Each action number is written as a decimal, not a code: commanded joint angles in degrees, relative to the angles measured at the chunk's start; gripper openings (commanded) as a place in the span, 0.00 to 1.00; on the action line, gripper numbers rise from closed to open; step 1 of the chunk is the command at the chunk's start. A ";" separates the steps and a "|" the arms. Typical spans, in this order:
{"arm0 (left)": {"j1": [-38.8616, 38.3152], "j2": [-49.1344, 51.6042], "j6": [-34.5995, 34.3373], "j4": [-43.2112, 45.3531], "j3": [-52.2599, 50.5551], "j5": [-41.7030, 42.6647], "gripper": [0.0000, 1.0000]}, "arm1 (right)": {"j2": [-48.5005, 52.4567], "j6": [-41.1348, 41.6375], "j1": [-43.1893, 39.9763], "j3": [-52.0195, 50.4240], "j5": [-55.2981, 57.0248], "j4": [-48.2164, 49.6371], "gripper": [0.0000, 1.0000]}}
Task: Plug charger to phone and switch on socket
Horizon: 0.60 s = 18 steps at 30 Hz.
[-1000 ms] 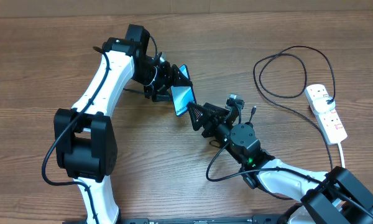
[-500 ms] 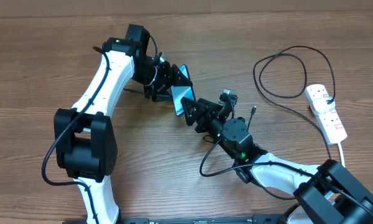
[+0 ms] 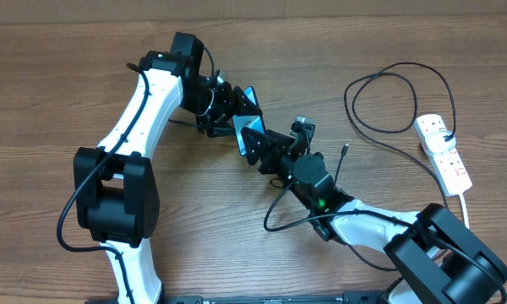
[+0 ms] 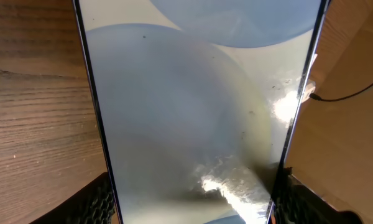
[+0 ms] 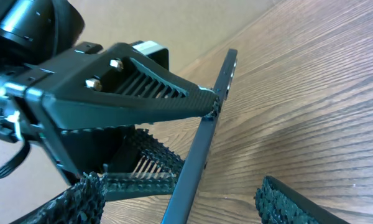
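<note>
My left gripper (image 3: 235,116) is shut on the phone (image 3: 248,127) and holds it tilted above the table, screen up. In the left wrist view the pale screen (image 4: 193,106) fills the frame between my two fingers. My right gripper (image 3: 256,147) is open at the phone's lower end. In the right wrist view the phone shows edge-on (image 5: 206,134) between my spread right fingers (image 5: 189,196). The charger, a thin black cable (image 3: 390,69), loops on the table from the socket (image 3: 444,150), and its plug tip (image 3: 345,149) lies free.
The socket's white cord (image 3: 466,201) runs toward the front right edge. A beige wall (image 3: 253,7) borders the table's far side. The right arm's own black cable (image 3: 280,221) hangs over the wooden table (image 3: 34,101).
My right gripper has moved to the left, from beside the phone to around its lower end. The left arm and the phone have stayed still.
</note>
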 commanded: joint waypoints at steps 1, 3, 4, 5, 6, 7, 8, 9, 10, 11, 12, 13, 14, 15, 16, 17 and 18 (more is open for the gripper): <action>-0.52 0.26 -0.55 0.28 1.57 2.32 0.40 | 1.99 -0.02 0.55 2.75 0.76 0.13 0.79; -0.52 0.26 -0.55 0.28 1.57 2.32 0.40 | 2.95 -0.02 0.59 3.45 0.79 0.13 0.78; -0.55 0.26 -0.55 0.26 1.57 2.32 0.40 | 3.41 -0.02 0.59 3.78 0.81 0.13 0.77; -0.55 0.26 -0.55 0.26 1.57 2.32 0.40 | 3.69 -0.02 0.59 4.13 0.79 0.13 0.77; -0.55 0.26 -0.55 0.26 1.57 2.32 0.40 | 3.98 -0.02 0.59 4.50 0.81 0.11 0.76; -0.55 0.26 -0.55 0.28 1.57 2.32 0.40 | 4.37 -0.02 0.59 4.92 0.81 0.11 0.75; -0.55 0.26 -0.55 0.28 1.57 2.32 0.40 | 4.59 -0.02 0.59 5.20 0.79 0.11 0.74; -0.55 0.26 -0.55 0.31 1.57 2.32 0.40 | 4.96 -0.04 0.57 5.51 0.98 0.09 0.73; -0.55 0.26 -0.55 0.28 1.57 2.32 0.40 | 5.27 -0.04 0.57 5.75 1.03 0.09 0.71; -0.55 0.26 -0.55 0.31 1.57 2.29 0.40 | 5.73 -0.02 0.57 6.03 1.03 0.11 0.69; -0.55 0.26 -0.55 0.33 1.57 2.32 0.40 | 5.99 -0.04 0.57 6.16 1.05 0.11 0.68; -0.55 0.26 -0.55 0.37 1.57 2.32 0.40 | 6.38 -0.02 0.57 6.32 1.05 0.11 0.67; -0.55 0.26 -0.55 0.39 1.57 2.29 0.41 | 6.69 -0.02 0.57 6.43 1.05 0.11 0.65; -0.55 0.26 -0.55 0.42 1.57 2.29 0.40 | 6.91 -0.02 0.57 6.49 1.05 0.13 0.63; -0.55 0.26 -0.55 0.42 1.57 2.29 0.40 | 6.91 0.00 0.57 6.56 1.01 0.11 0.62; -0.55 0.26 -0.55 0.42 1.57 2.27 0.40 | 6.91 0.00 0.57 6.60 1.01 0.13 0.61; -0.55 0.26 -0.55 0.39 1.57 2.25 0.40 | 6.91 0.02 0.59 6.71 1.01 0.24 0.60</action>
